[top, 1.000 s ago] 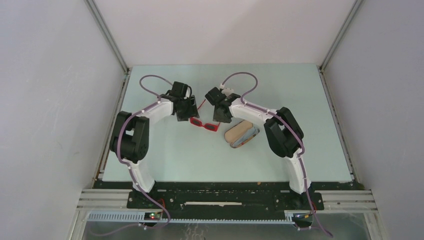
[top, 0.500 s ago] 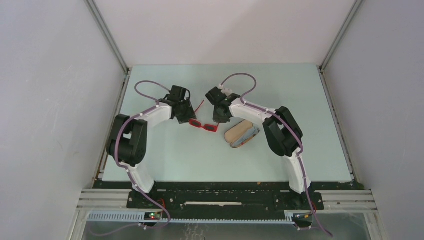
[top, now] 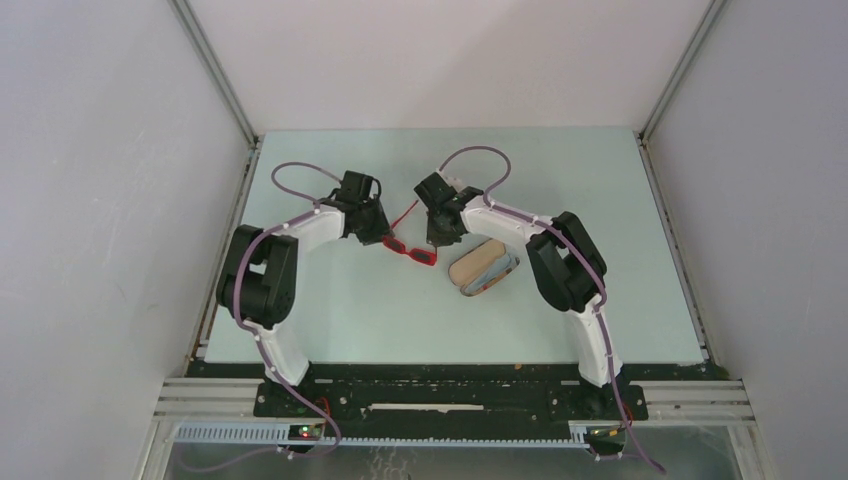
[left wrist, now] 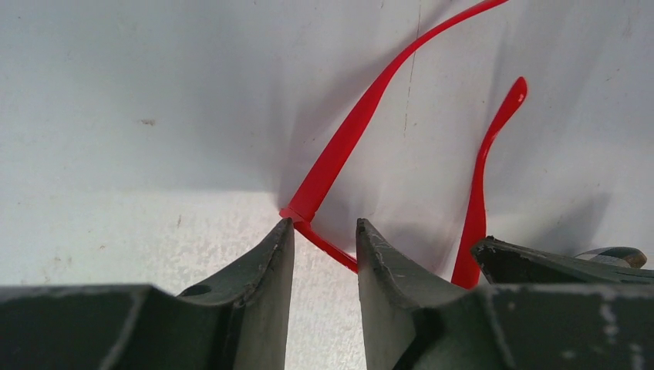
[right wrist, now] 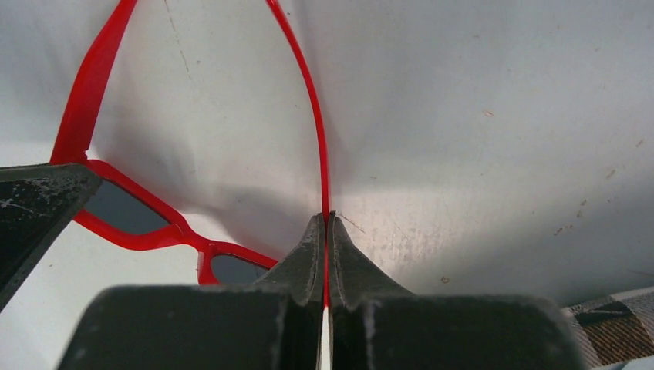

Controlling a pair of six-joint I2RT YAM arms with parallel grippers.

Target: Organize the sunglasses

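Observation:
The red sunglasses (top: 409, 249) lie on the pale table between both grippers, arms unfolded toward the back. My left gripper (top: 381, 234) is at their left end. In the left wrist view its jaws (left wrist: 324, 227) stand apart, astride the frame's hinge corner (left wrist: 297, 213), with the left fingertip touching it. My right gripper (top: 432, 237) is at the right end. In the right wrist view it (right wrist: 325, 218) is shut on the thin red arm (right wrist: 318, 139), with the dark lenses (right wrist: 123, 212) to its left.
The brown plaid case (top: 483, 267) lies open just right of the sunglasses, under my right forearm; its corner shows in the right wrist view (right wrist: 617, 327). White walls and metal rails (top: 250, 150) enclose the table (top: 350, 310) on three sides.
My left arm has barely moved, and the sunglasses have stayed in about the same place. The right gripper has closed on the arm.

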